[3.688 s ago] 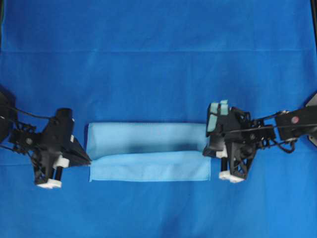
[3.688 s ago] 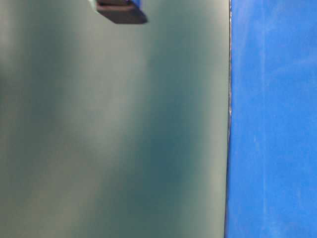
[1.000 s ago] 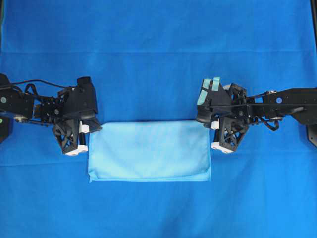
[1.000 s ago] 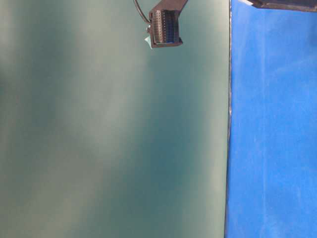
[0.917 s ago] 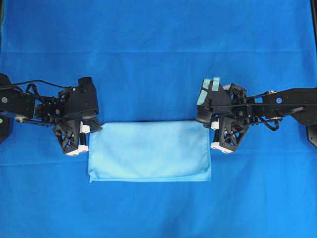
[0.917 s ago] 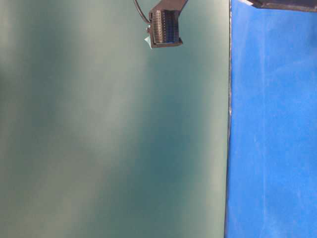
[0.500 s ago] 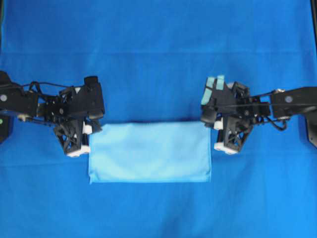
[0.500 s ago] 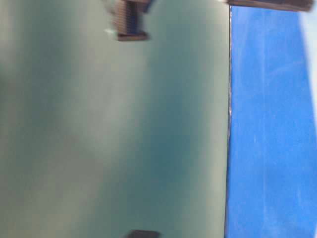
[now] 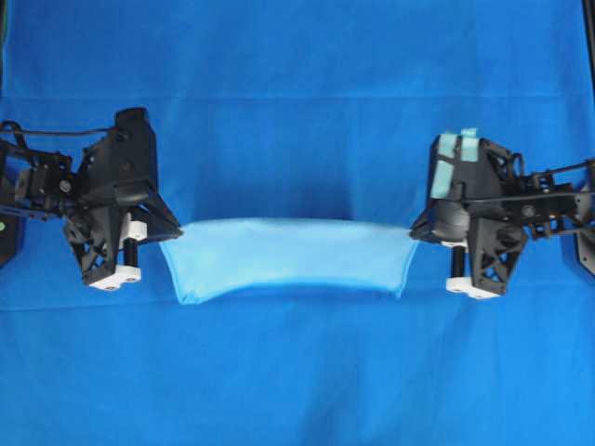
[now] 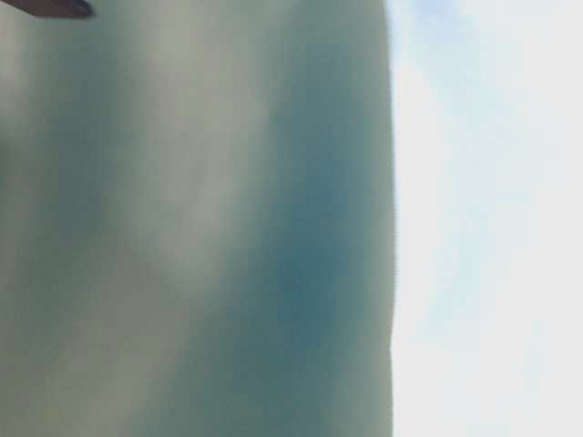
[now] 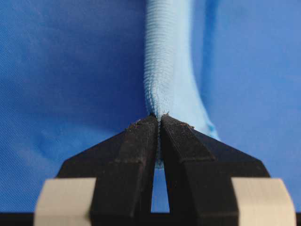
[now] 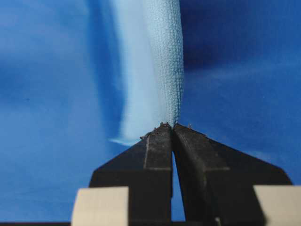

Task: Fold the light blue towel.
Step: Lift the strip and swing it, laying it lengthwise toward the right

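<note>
The light blue towel [image 9: 290,258], folded into a long band, hangs lifted off the table between both arms in the overhead view, sagging along its lower edge. My left gripper [image 9: 170,239] is shut on its left top corner. My right gripper [image 9: 413,235] is shut on its right top corner. In the left wrist view the black fingertips [image 11: 141,129] pinch the towel's folded edge [image 11: 162,70], which stretches straight away. The right wrist view has the same: the towel [image 12: 162,61] is clamped at the tips of my right gripper [image 12: 172,125]. The table-level view is washed out and blurred.
A royal-blue table covering [image 9: 297,93] spreads under everything, with a horizontal crease across its far part. The arms' bases sit at the left [image 9: 9,186] and right [image 9: 586,214] edges.
Both grippers have risen and pulled apart, lifting the towel from lying flat on the covering. It now hangs stretched between them. The table-level view has gone white and blurred.
</note>
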Controlling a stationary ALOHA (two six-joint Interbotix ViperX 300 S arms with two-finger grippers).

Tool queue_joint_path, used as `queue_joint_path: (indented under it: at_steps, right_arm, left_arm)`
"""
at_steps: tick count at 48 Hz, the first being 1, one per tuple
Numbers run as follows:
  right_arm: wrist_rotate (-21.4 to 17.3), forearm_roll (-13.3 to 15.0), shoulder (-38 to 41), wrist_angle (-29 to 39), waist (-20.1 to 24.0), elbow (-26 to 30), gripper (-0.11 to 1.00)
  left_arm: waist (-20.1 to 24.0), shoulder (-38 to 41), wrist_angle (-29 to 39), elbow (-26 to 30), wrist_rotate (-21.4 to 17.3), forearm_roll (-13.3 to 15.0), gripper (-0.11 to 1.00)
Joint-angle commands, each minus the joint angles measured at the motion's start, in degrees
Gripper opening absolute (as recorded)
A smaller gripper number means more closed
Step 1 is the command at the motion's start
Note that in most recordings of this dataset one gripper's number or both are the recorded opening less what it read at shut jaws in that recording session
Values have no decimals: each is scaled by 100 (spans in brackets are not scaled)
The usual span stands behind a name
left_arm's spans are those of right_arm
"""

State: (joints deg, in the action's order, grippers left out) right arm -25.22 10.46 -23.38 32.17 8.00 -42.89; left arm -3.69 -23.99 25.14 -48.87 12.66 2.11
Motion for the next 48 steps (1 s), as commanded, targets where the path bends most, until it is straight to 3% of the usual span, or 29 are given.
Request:
queue_joint_path:
  at_steps: [1,13,24,33,39,48]
  right_arm:
    - [-26,70,-105,18,18,123,3]
    - [-149,369,-88,26,-176,114,3]
    - [-378,844,-88,132,-1090,44,3]
    - [-369,1169,-18,70,-1872,97,3]
    - [-334,1397,105,-9,-2312,185,3]
    - [-290,1635,378,-378,-2725,422,3]
  left_arm:
    - [-26,-70,-18,132,-9,-9,1]
    - [-35,-53,-70,141,-26,-26,1]
    - [-290,281,-782,396,-114,-53,1]
    - [-404,976,-1213,1072,-378,-62,1]
    - [-501,1538,-1310,1687,-765,-62,1]
    - [-624,2197,-1389,2426,-1187,-62,1]
